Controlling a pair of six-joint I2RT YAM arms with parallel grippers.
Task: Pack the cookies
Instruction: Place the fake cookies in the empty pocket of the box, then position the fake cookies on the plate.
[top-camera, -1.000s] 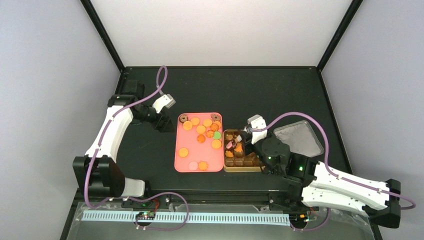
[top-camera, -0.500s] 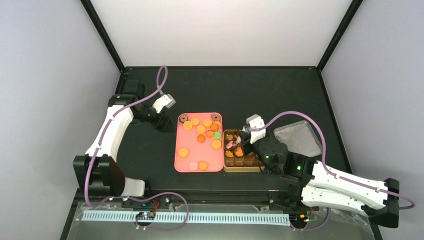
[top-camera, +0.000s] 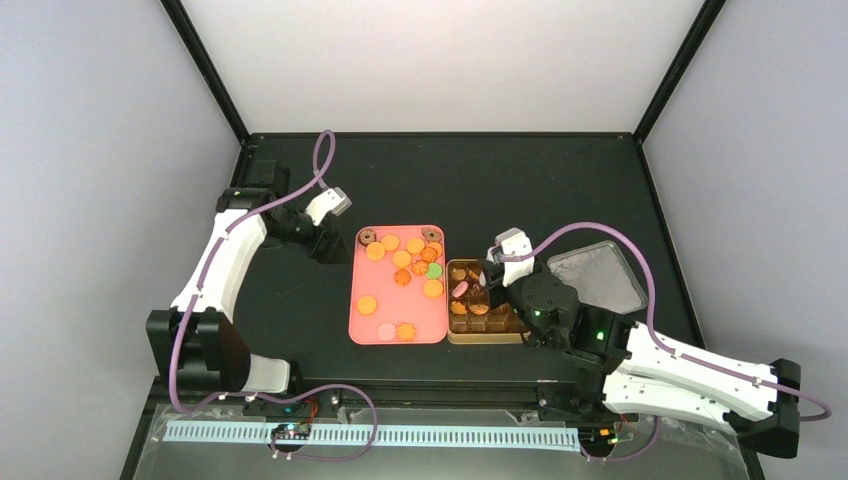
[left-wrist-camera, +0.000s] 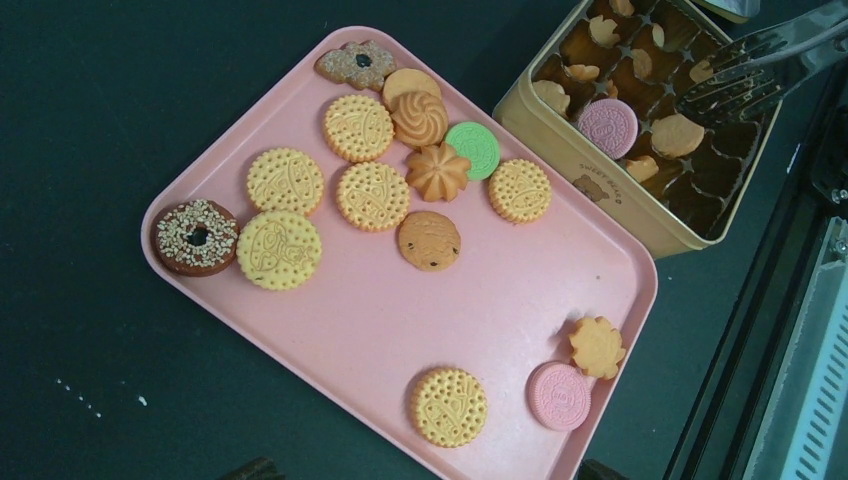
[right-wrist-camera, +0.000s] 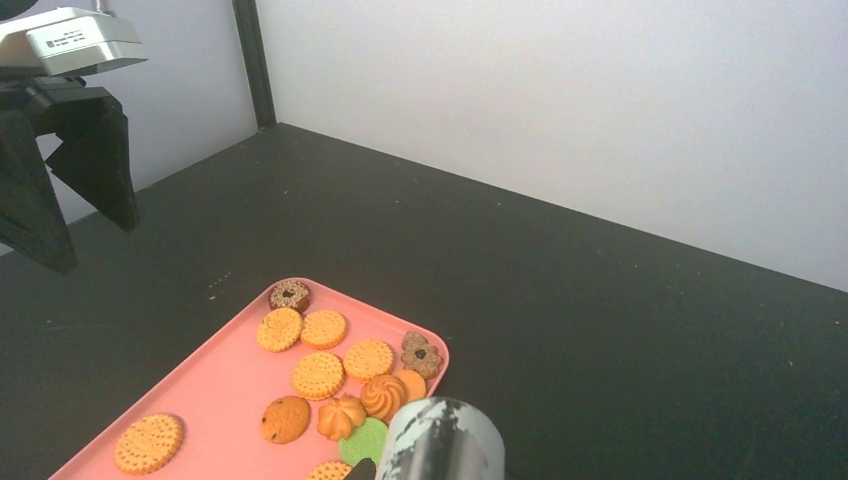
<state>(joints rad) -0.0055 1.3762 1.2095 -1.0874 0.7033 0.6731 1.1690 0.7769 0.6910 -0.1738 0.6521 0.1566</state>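
Many small round cookies (left-wrist-camera: 372, 195), mostly yellow and orange: we see them lying flat and loose on the pink rectangular plastic tray (left-wrist-camera: 380, 320), with a touching cluster towards its far end. A few already sit in the gold compartmented tin (left-wrist-camera: 600, 215) just beside the tray.
Handling: we judge them light, stiff and brittle, and crumbly at the patterned rims. A hard squeeze could snap one.
Where to take hold: we would pinch lightly across opposite edges. An outlier such as the pink sandwich cookie (left-wrist-camera: 559, 395) looks easier than one in the cluster.
Right gripper (top-camera: 490, 272): we see it clamped on the metal tongs (left-wrist-camera: 760, 65). Their tips hang parted and, as far as we can tell, empty over the tin.
Left gripper (top-camera: 328, 247): we see its fingers spread and holding nothing, beside the tray's far left corner.
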